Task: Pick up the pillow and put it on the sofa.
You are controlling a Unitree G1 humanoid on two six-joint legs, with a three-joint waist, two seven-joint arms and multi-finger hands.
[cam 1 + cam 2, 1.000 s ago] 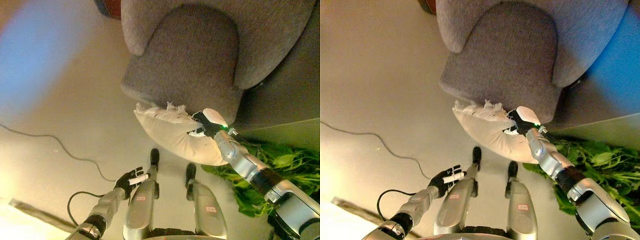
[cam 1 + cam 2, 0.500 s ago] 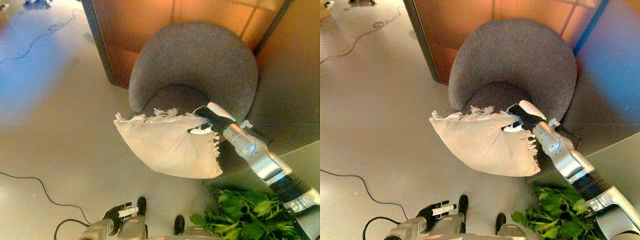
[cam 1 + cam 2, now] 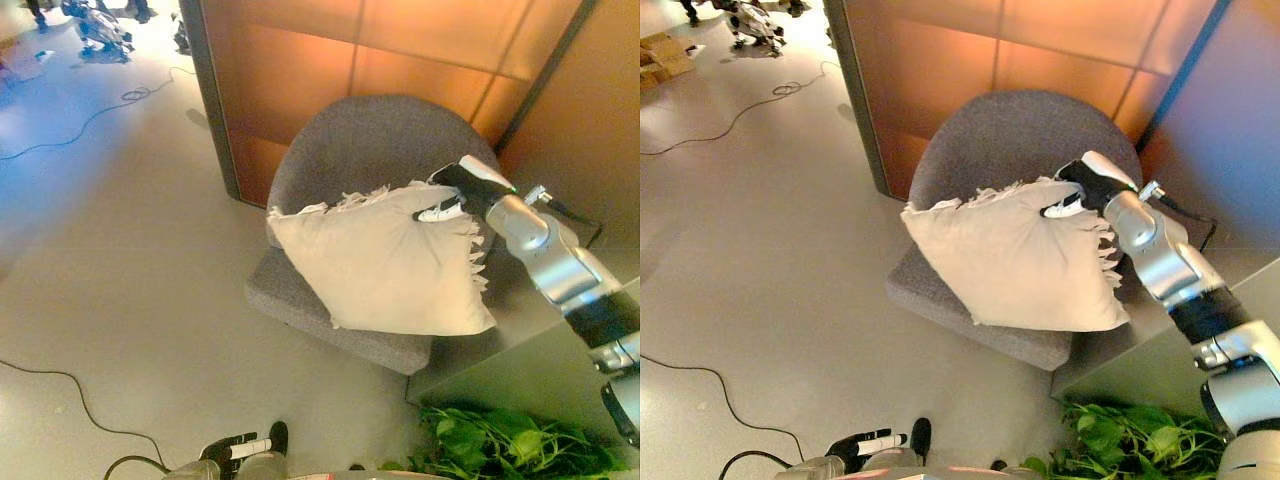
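A cream pillow point(image 3: 385, 262) with a fringed edge hangs in the air over the seat of a grey round-backed sofa chair point(image 3: 370, 150). My right hand point(image 3: 462, 190) is shut on the pillow's upper right corner, held high in front of the chair's backrest. The pillow's lower part covers most of the seat; whether it touches the seat I cannot tell. My left hand point(image 3: 232, 447) shows low at the bottom edge, away from the pillow, fingers straight and holding nothing.
An orange panelled wall point(image 3: 320, 60) with a dark post stands behind the chair. A grey block point(image 3: 520, 370) sits right of the chair, with green leafy plants point(image 3: 500, 450) below it. A thin cable point(image 3: 60, 400) lies on the floor at left.
My right hand has lifted the pillow up and to the right, from in front of the seat to over it. The camera has tilted up, showing more of the wall.
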